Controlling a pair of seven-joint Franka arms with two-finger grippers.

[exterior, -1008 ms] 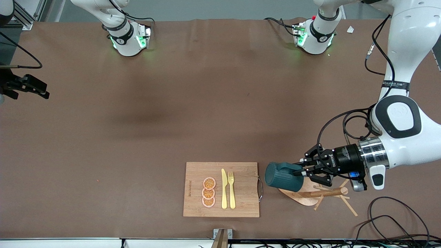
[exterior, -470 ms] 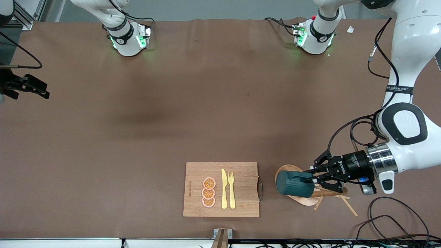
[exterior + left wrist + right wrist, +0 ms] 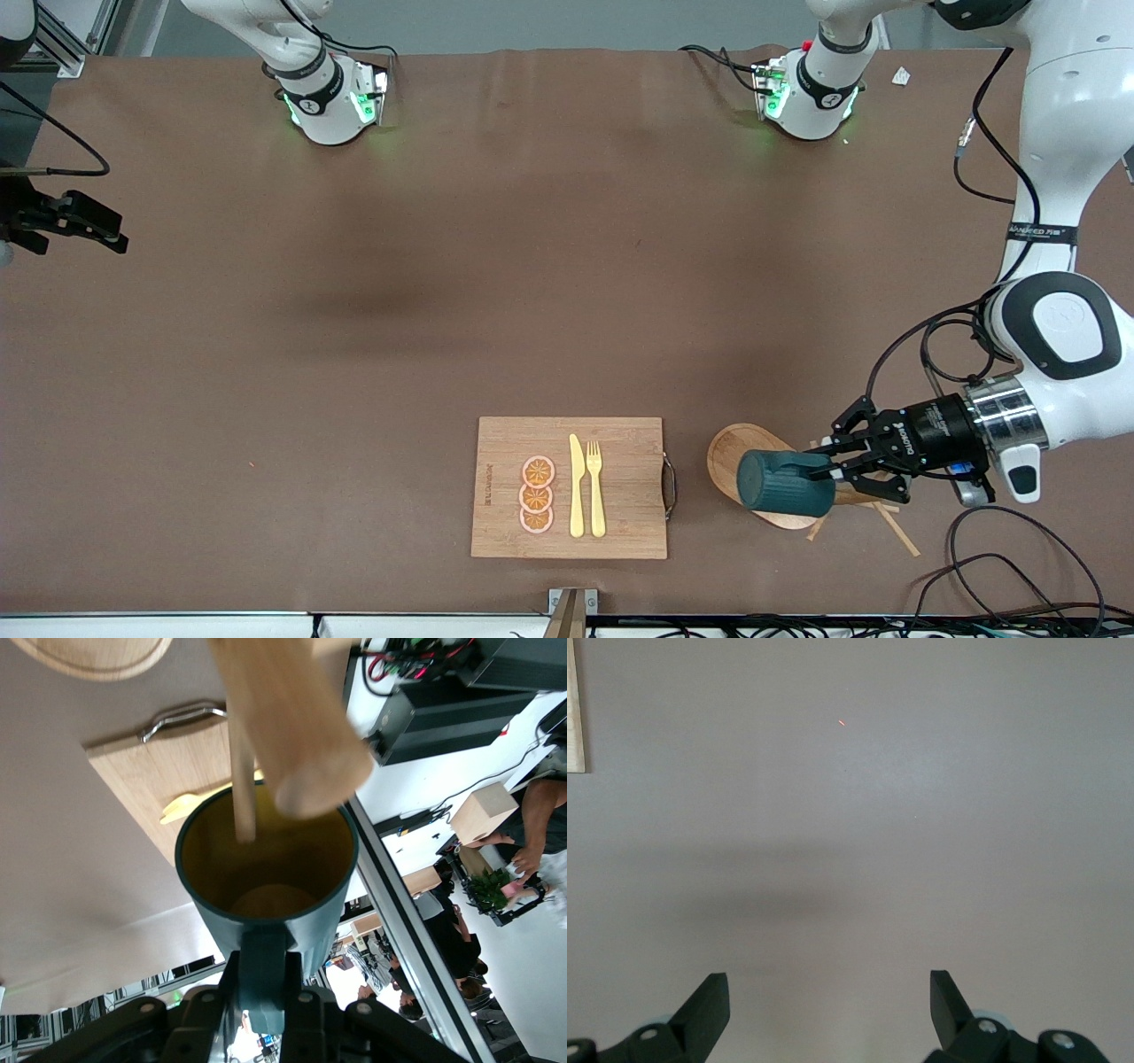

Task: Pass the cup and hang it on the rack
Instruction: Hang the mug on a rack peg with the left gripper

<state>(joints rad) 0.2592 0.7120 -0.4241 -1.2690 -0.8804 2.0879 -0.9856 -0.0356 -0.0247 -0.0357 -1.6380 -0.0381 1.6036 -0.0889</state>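
The dark teal cup (image 3: 785, 481) lies on its side in the air over the wooden rack (image 3: 732, 448), which stands toward the left arm's end of the table. My left gripper (image 3: 821, 466) is shut on the cup's small handle (image 3: 264, 967). In the left wrist view the cup's yellowish mouth (image 3: 266, 870) faces the rack's post (image 3: 288, 722), and a thin peg (image 3: 241, 780) reaches into the opening. The rack's oval base (image 3: 89, 651) shows there too. My right gripper (image 3: 81, 221) waits open at the right arm's end, over bare table, fingertips (image 3: 709, 1005) wide apart.
A bamboo cutting board (image 3: 505, 443) with a metal handle (image 3: 671, 486) lies beside the rack, carrying three orange slices (image 3: 537, 494), a yellow knife (image 3: 576, 486) and a fork (image 3: 595, 487). Loose black cables (image 3: 1019, 558) lie near the table's front corner by the left arm.
My left gripper has carried the cup toward the left arm's end and lower, uncovering the rack's oval base and bringing the cup's mouth onto a peg. The right arm has not moved.
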